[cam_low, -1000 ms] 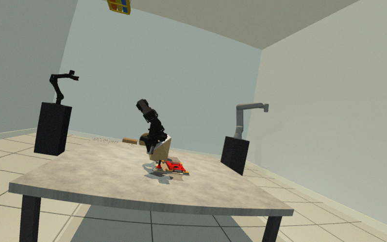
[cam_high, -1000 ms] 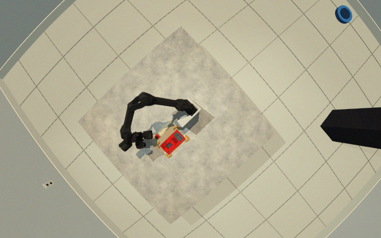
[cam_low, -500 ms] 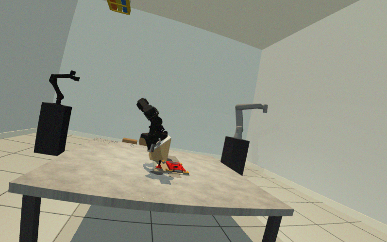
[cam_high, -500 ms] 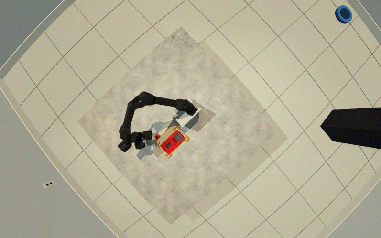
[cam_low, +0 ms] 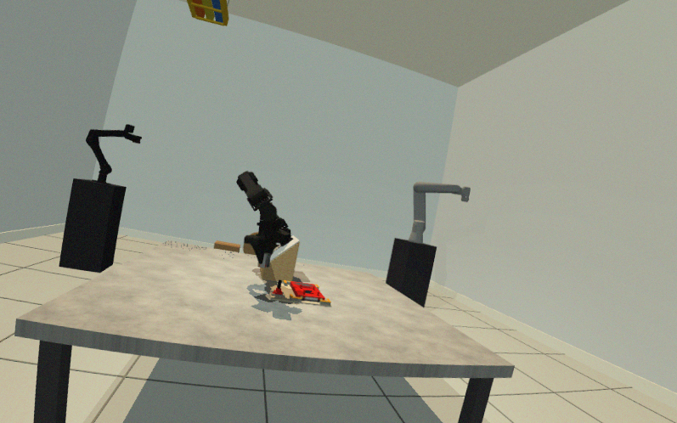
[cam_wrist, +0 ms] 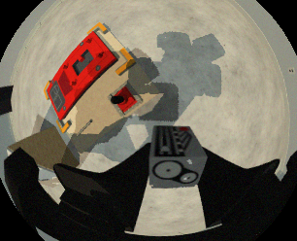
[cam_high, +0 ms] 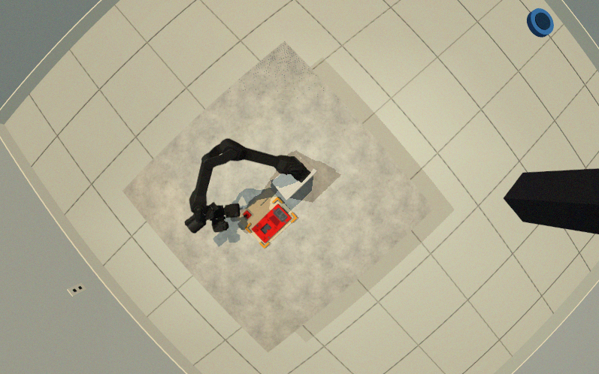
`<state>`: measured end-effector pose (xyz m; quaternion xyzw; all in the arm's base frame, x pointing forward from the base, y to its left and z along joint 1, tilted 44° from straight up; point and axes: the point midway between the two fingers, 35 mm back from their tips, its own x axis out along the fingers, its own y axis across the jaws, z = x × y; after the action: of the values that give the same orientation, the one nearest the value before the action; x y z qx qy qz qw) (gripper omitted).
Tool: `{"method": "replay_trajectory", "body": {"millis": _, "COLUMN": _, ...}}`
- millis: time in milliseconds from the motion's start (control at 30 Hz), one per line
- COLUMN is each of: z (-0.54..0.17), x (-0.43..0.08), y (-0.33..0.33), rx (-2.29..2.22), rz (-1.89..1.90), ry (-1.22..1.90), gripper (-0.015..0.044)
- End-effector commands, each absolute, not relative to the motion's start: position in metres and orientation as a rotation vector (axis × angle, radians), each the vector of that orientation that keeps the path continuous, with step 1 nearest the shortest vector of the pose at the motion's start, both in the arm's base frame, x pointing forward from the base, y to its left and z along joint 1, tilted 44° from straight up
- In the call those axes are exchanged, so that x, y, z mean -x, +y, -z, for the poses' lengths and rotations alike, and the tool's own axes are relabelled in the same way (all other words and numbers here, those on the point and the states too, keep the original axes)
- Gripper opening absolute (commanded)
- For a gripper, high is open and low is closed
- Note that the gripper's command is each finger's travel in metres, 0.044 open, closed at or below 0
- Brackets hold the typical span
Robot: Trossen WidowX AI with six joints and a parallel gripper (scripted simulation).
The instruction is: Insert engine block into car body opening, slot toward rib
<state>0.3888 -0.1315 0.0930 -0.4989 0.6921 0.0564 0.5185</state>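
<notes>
The gripper (cam_wrist: 172, 148) grips the grey engine block (cam_wrist: 177, 156) above the worktop (cam_high: 264, 297) (cam_low: 225, 315) (cam_wrist: 250, 97), apart from the red car body (cam_high: 271, 222) (cam_low: 307, 290) (cam_wrist: 81, 70).

Blue ring (cam_high: 532, 22) on the tiled floor; 2 other arms on 2 black pedestals (cam_low: 88, 226) (cam_low: 409, 273) beyond the tabletop (cam_low: 256, 325).
</notes>
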Motion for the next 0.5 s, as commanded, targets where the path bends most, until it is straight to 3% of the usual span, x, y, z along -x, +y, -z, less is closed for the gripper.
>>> {"method": "replay_trajectory", "body": {"millis": 0, "z": -0.093, "x": -0.384, "y": -0.137, "rx": 1.160, "rz": -0.193, "ry": 1.587, "gripper": 0.0000}}
{"method": "replay_trajectory", "body": {"millis": 467, "z": -0.097, "x": -0.375, "y": -0.149, "rx": 1.031, "rz": -0.438, "ry": 1.166, "gripper": 0.0000}}
